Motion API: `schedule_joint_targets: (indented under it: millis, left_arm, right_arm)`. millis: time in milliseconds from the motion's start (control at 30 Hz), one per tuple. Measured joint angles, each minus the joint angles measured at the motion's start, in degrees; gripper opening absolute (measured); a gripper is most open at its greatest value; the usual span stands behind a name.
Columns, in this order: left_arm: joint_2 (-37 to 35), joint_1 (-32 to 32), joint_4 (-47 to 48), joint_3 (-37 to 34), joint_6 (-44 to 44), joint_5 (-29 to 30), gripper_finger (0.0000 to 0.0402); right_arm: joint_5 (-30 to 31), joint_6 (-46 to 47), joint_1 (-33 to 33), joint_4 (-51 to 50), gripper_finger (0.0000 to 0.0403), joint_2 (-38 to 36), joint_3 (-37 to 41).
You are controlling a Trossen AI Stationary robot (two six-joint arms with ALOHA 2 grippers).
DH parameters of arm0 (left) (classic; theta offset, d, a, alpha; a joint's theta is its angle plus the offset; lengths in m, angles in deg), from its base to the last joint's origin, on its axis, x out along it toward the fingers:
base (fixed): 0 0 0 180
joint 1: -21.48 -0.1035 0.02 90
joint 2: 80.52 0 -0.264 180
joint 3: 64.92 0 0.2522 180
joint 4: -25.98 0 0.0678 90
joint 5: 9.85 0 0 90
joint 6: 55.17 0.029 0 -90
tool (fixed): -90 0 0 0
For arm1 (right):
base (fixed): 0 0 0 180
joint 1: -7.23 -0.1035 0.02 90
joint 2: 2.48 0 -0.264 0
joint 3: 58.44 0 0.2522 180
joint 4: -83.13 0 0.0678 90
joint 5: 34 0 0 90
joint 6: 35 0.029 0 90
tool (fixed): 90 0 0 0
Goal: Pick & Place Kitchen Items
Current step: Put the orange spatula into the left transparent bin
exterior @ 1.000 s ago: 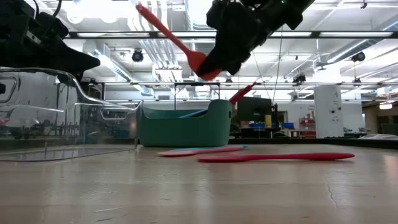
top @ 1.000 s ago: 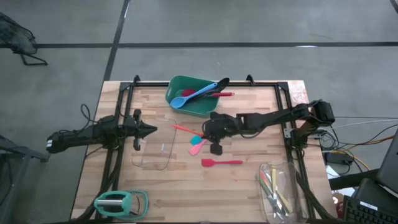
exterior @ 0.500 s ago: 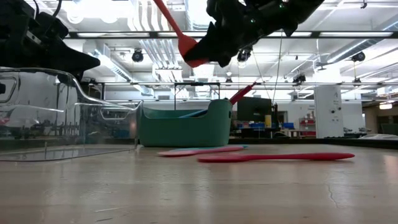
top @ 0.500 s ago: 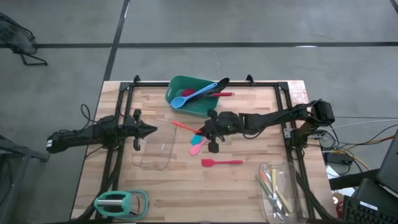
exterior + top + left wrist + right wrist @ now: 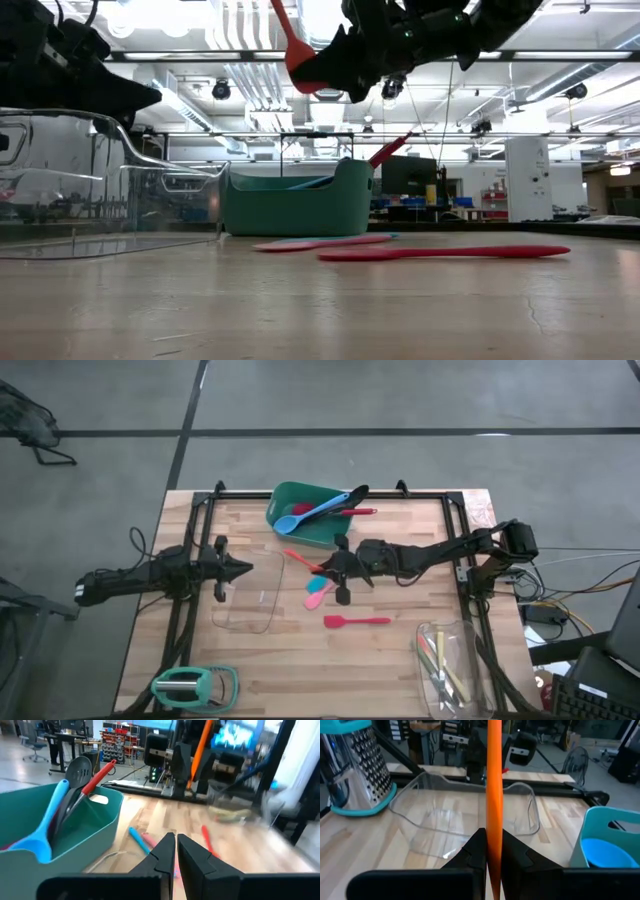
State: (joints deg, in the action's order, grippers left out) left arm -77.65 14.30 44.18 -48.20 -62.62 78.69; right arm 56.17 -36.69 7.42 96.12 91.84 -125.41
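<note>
My right gripper (image 5: pixel 338 567) is over the table's middle, just near of the green tub (image 5: pixel 310 512), and is shut on an orange spatula (image 5: pixel 303 559), well above the table in the low view (image 5: pixel 300 62). A blue spoon (image 5: pixel 315 512), a black slotted spoon (image 5: pixel 352 493) and a red utensil (image 5: pixel 358 512) lean in the tub. Pink and teal utensils (image 5: pixel 318 592) and a red spatula (image 5: pixel 357 621) lie flat on the table. My left gripper (image 5: pixel 243 569) is shut and empty at the left, above a clear glass tray (image 5: pixel 250 598). My right gripper pinches the orange spatula between its two fingers (image 5: pixel 476 851) at the handle's wide-headed end (image 5: pixel 303 68). The fingers come roughly level from the table's right, across the handle, which slants steeply up from them. The handle (image 5: pixel 494 785) runs on beyond the fingertips toward the table's left, lifted clear.
A second clear glass tray (image 5: pixel 445 660) holding several utensils stands at the near right. A teal-framed grater (image 5: pixel 195 685) lies at the near left corner. A black frame (image 5: pixel 200 510) runs along the table's left, far and right sides.
My right gripper has gone up and a little toward the green tub, still shut on the orange spatula. The spatula has risen with it and stays clear of the table. The utensils on the table have kept still.
</note>
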Motion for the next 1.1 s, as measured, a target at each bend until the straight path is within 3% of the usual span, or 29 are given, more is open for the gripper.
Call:
schedule_joint_targets:
  millis: [267, 433, 700, 900, 1100]
  left_arm:
    - [0.0, 0.0, -13.7, -0.3, -13.0, 4.8, 0.0026]
    - [-0.1, -0.1, -25.7, -0.4, -15.5, 12.6, 0.0026]
    - [6.3, 0.3, -28.2, -0.7, -15.0, 11.6, 0.0035]
    - [14.9, 0.7, -38.7, -0.2, -10.1, 7.5, 0.0095]
    - [23.3, 1.4, -40.3, 3.2, -6.1, 4.1, 0.0153]
  right_arm:
    - [-0.2, 0.1, 0.0, 5.5, 0.0023, 1.5, 0.0]
    - [-0.2, 2.6, 0.0, 6.1, 0.0023, 4.9, -1.3]
    - [-3.8, 6.2, 0.0, 8.2, 0.0024, 12.8, -7.3]
    - [-5.2, 6.3, 0.0, 7.7, 0.0027, 17.5, -12.6]
    - [-7.1, 8.3, 1.3, 7.7, 0.0024, 19.3, -15.8]
